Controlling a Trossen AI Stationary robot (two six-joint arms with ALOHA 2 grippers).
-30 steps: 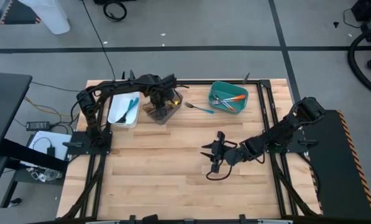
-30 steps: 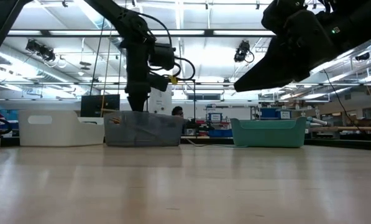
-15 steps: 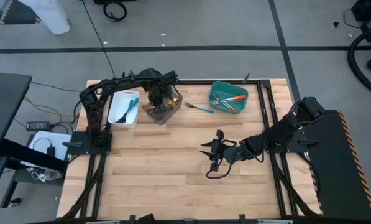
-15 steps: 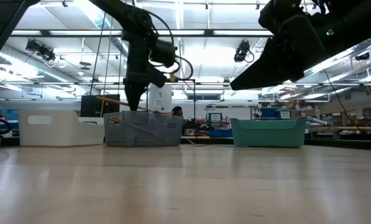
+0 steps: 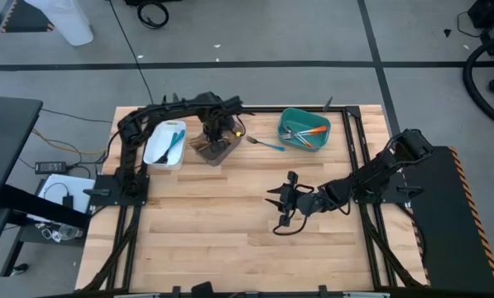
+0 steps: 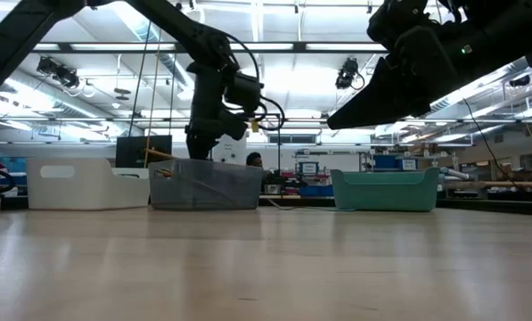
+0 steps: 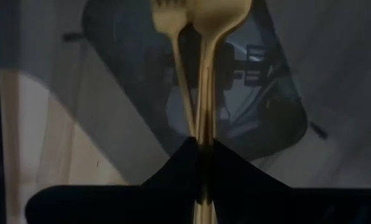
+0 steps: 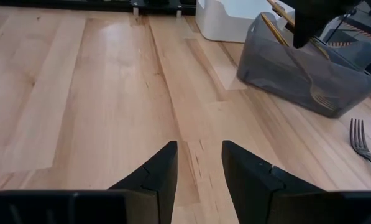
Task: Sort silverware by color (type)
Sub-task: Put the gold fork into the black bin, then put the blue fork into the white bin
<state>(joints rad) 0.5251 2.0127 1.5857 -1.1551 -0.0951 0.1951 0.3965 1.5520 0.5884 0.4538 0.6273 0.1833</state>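
Observation:
My left gripper [image 5: 217, 132] is over the grey-brown bin [image 5: 218, 146] at the table's far side, shut on two gold metal utensils [image 7: 197, 74], a fork and a spoon, whose heads point down into the bin. My right gripper [image 5: 281, 204] is open above the bare middle of the table and touches nothing. A blue-handled metal fork [image 5: 266, 144] lies flat on the table between the grey-brown bin and the teal bin [image 5: 290, 116]. The teal bin holds orange- and blue-handled utensils [image 5: 306, 132]. A blue utensil [image 5: 173, 142] lies in the white bin [image 5: 154, 151]. My left gripper pinches the handles [image 7: 197, 134] of the gold metal fork and spoon side by side between its two fingers. It comes from above and points down into the grey-brown bin, with the fingers along the handles. The heads [image 7: 194, 12] hang below inside the bin; whether they touch its floor I cannot tell.
More gold metal utensils [image 8: 278, 11] lean in the grey-brown bin [image 8: 297, 65]. The three bins stand in a row along the far edge. Bare wooden tabletop [image 8: 98, 93] lies under and in front of my right gripper [image 8: 197, 165]. A black frame edges the table.
My left gripper has stayed over the grey-brown bin, turned at the wrist, still shut on the gold metal utensils. My right arm has kept still.

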